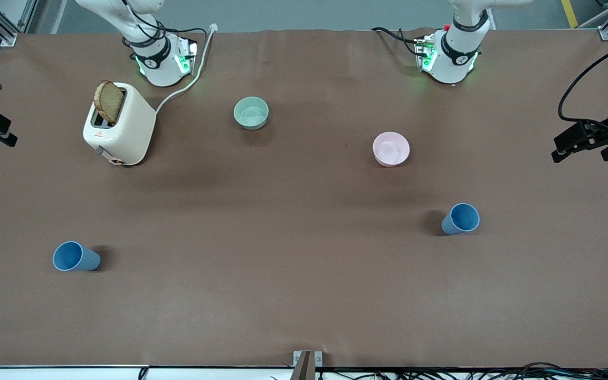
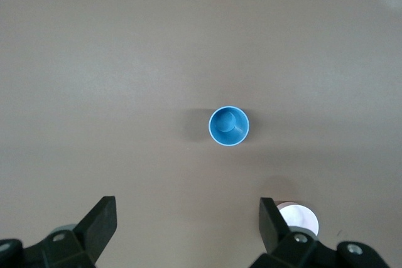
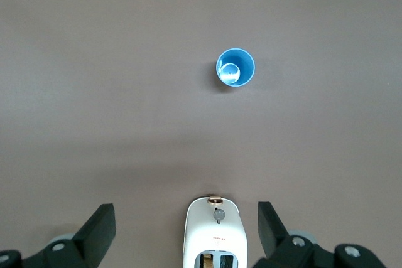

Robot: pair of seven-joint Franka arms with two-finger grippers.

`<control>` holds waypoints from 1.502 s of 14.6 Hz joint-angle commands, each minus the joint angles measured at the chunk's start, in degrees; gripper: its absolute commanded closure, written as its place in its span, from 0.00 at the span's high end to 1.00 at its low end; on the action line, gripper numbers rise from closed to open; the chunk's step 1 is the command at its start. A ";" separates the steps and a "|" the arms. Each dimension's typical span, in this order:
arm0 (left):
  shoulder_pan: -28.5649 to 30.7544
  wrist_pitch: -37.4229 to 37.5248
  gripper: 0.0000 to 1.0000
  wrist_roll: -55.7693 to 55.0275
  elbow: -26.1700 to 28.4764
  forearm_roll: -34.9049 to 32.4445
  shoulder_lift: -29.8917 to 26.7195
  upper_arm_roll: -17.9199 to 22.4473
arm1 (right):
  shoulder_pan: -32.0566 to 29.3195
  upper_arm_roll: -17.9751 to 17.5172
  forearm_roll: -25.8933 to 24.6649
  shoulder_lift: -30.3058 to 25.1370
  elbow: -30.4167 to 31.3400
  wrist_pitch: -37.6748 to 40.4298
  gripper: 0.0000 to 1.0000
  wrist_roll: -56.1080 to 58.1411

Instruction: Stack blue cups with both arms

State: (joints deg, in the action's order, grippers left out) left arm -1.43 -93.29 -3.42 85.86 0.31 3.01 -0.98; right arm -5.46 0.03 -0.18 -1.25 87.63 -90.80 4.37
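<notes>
Two blue cups stand upright and apart on the brown table. One cup is toward the left arm's end; it also shows in the left wrist view. The other cup is toward the right arm's end, nearer to the front camera; it also shows in the right wrist view. My left gripper is open and empty, high over the table beside the pink bowl. My right gripper is open and empty, high over the toaster. Both grippers show in the front view; the arm bases do too.
A white toaster with a slice of bread stands near the right arm's base. A pale green bowl and a pink bowl sit farther from the front camera than the cups. My black grippers overhang the table ends.
</notes>
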 commanded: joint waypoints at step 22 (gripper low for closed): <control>0.55 4.44 1.00 0.96 -1.93 -0.31 7.78 -0.25 | -1.66 6.20 7.20 10.20 0.61 -7.53 1.00 1.69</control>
State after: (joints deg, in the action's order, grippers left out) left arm -1.16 -89.46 -3.33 84.80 0.30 6.89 -0.97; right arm -6.48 5.03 4.56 6.00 88.19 -95.79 4.63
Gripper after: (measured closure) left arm 0.000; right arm 0.000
